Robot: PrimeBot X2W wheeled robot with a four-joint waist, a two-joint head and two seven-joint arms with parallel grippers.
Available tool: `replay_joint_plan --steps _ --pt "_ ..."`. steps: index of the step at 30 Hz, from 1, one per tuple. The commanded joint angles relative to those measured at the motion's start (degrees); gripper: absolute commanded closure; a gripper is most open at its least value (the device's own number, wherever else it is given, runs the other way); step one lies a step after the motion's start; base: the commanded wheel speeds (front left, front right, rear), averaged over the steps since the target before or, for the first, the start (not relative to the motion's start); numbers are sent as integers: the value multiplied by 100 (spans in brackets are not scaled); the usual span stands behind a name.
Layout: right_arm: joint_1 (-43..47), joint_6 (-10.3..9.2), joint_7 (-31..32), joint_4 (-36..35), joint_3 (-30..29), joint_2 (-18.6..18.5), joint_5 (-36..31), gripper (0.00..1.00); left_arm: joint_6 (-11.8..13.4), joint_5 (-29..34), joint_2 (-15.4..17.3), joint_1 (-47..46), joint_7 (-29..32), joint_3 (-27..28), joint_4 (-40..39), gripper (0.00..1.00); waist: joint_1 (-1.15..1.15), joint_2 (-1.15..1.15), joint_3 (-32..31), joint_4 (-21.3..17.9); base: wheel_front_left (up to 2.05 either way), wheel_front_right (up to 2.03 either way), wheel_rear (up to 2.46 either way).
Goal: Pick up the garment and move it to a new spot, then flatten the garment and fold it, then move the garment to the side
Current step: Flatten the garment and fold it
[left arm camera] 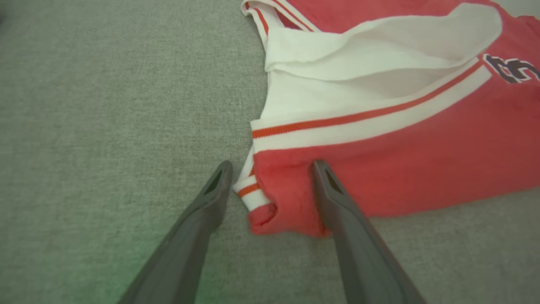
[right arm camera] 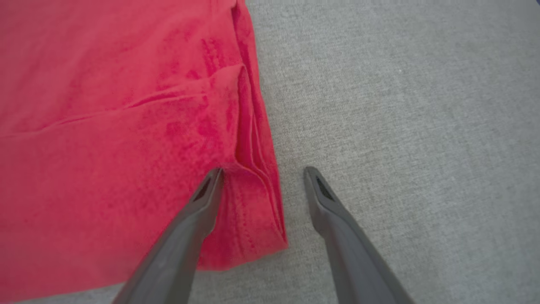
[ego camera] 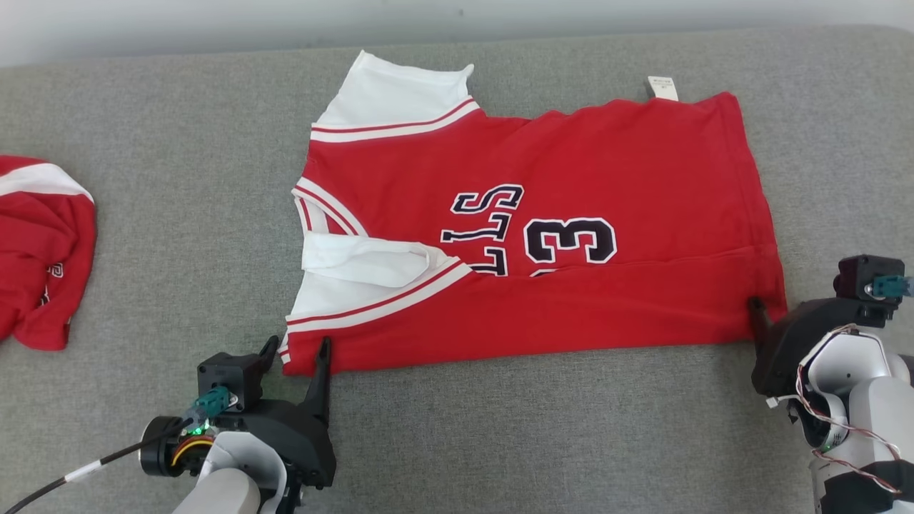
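- While the garment (ego camera: pixel 571 178) lies half-folded across the middle of the grey cushion (ego camera: pixel 143 107), its robot-side corners are straddled by the wide-open left gripper (left arm camera: pixel 272 164) and right gripper (right arm camera: pixel 263 171)
- Both layers should be pinched together

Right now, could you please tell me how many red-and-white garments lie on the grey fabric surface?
2. A red numbered jersey with white sleeves lies spread in the middle; a crumpled red-and-white garment lies at the far left, partly out of frame.
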Motion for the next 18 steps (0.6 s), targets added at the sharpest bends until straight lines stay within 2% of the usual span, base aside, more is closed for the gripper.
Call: replay_joint_plan --steps 1,2,7,18 --pt "15 -13 31 113 28 88 -16 77 -36 -45 -1 48 146 -56 127 86 1 0 38 14 0 0 0" --pt "11 -13 18 133 31 95 5 100 -33 -87 -13 69 189 -61 137 100 1 0 37 17 0 0 0" --pt "175 -13 -54 76 -59 62 155 100 -63 -243 -8 253 187 -18 109 100 1 0 -126 36 0 0 0" --pt "840 -13 83 -675 -155 80 584 100 128 -391 143 915 1 102 -459 100 1 0 -734 55 0 0 0"
